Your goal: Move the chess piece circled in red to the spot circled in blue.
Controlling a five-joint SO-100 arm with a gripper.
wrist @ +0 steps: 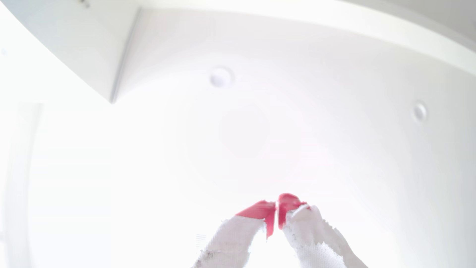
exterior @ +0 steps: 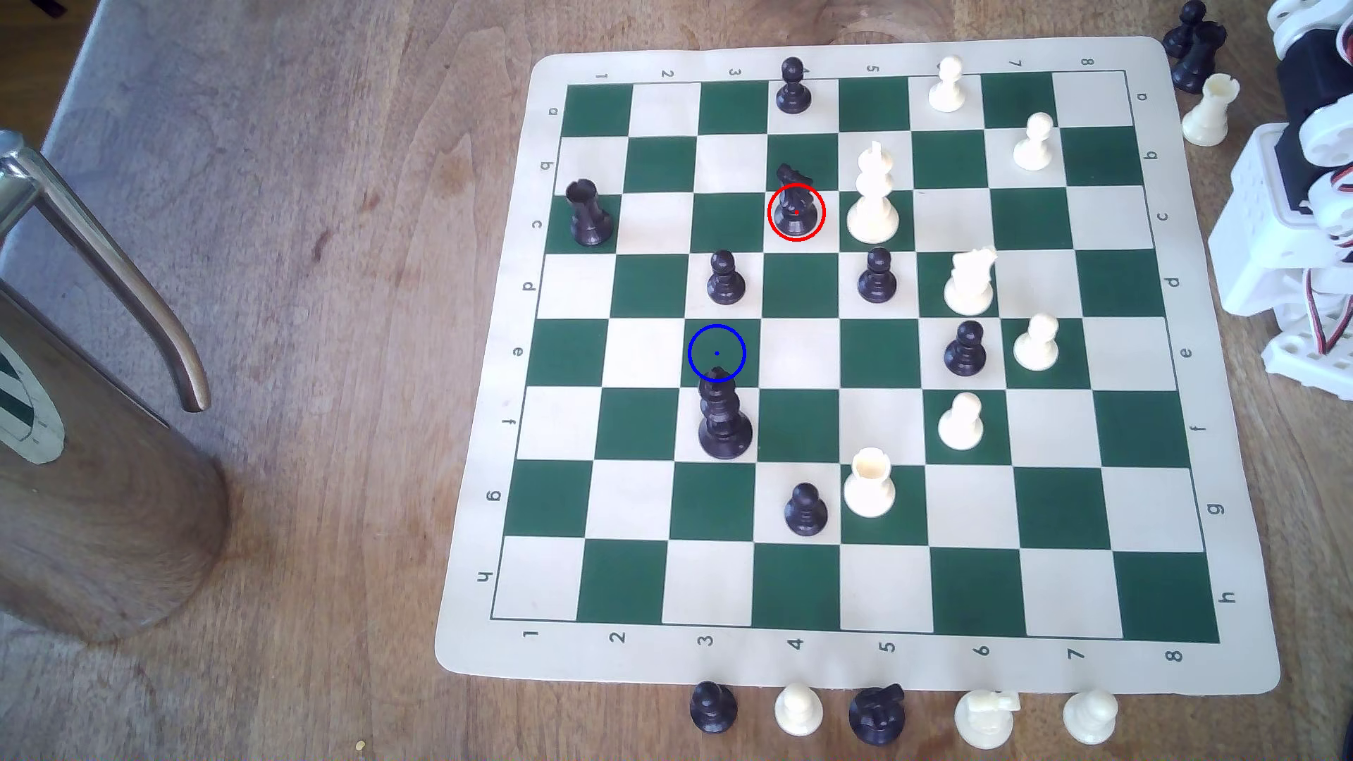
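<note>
Red-tipped gripper (wrist: 277,212) points up at a white ceiling, tips pressed together on nothing, parked off the board, so the approach hasn't begun. Black knight (exterior: 796,201) stands upright in the red ring, upper centre of the exterior view, beside the white king (exterior: 873,197). Blue-ringed green square (exterior: 717,353) waits near the centre, the tall black queen (exterior: 723,417) crowding its lower edge.

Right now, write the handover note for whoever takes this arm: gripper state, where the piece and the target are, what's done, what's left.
Gripper: red-tipped fingers pressed together, holding nothing, aimed at a white ceiling.
Black knight: upright on its red-ringed cream square, beside the tall white piece.
Blue-ringed square: dark green, vacant; the tall black piece stands on the square just below it in the exterior view.
Done: nothing.
Left: reach, grasp, carry, set down without knocking neighbours.
</note>
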